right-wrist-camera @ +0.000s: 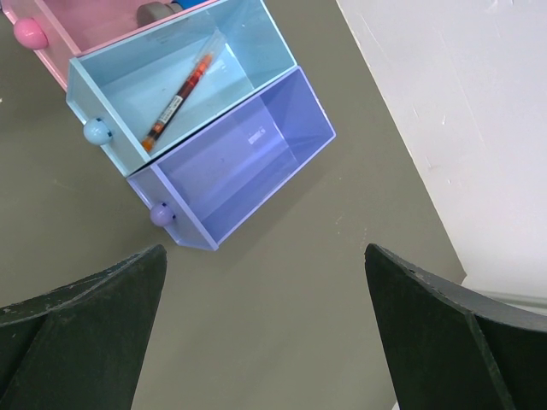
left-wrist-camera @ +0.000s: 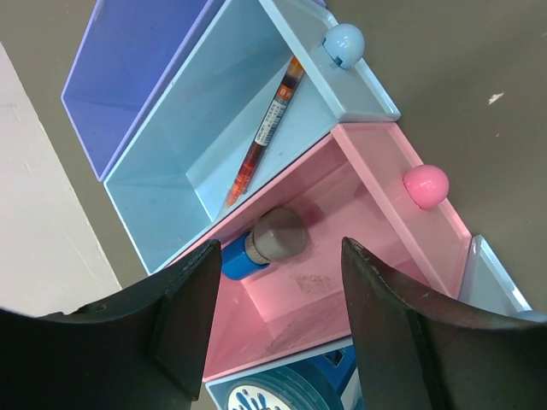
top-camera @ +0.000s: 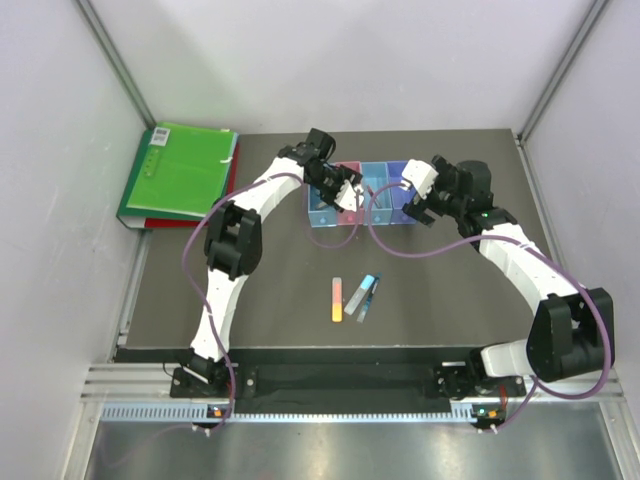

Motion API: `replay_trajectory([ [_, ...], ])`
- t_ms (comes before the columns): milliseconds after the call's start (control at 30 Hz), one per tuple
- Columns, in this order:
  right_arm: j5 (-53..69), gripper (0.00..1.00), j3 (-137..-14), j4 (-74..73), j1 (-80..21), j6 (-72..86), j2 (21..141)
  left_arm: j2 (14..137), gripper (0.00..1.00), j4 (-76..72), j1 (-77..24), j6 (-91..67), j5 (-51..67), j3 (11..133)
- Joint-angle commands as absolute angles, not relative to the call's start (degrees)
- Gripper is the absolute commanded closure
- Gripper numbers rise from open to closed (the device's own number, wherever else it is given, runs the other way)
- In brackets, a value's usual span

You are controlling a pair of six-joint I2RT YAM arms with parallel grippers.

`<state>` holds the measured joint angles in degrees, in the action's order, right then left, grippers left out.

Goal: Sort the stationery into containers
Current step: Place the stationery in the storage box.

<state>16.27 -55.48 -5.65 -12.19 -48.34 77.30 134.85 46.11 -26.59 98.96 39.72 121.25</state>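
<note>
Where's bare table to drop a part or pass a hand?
Bare: mat between the sticks and the right arm; strip left of the left arm, from the folder to the near edge. The purple bin is empty. Crowded: around the bins, where both arms meet.

Bright, even, diffuse light from above. Shadows soft and faint on the table (top-camera: 300, 330). Glare on the metal sheet (top-camera: 340, 450) at the near edge, mild sheen on the green folder (top-camera: 180, 170). Wrist views: bins (left-wrist-camera: 171, 162) sharp, fingers (left-wrist-camera: 171, 333) dark, slightly soft.
</note>
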Motion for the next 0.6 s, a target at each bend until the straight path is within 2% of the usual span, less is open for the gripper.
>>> replay_trajectory([
  [0,17.1,0.00,-56.0,-4.0,-11.7,-47.6,76.1,133.2,0.37,47.1,-25.8,101.7,34.5,117.2],
  [433,17.2,0.00,-56.3,-4.0,-11.8,-47.5,76.2,132.7,0.37,47.3,-23.8,101.7,31.6,116.1],
  [567,17.2,0.00,-56.6,-3.9,-11.8,-47.5,76.8,132.0,0.37,42.7,-23.8,97.1,34.1,115.2],
])
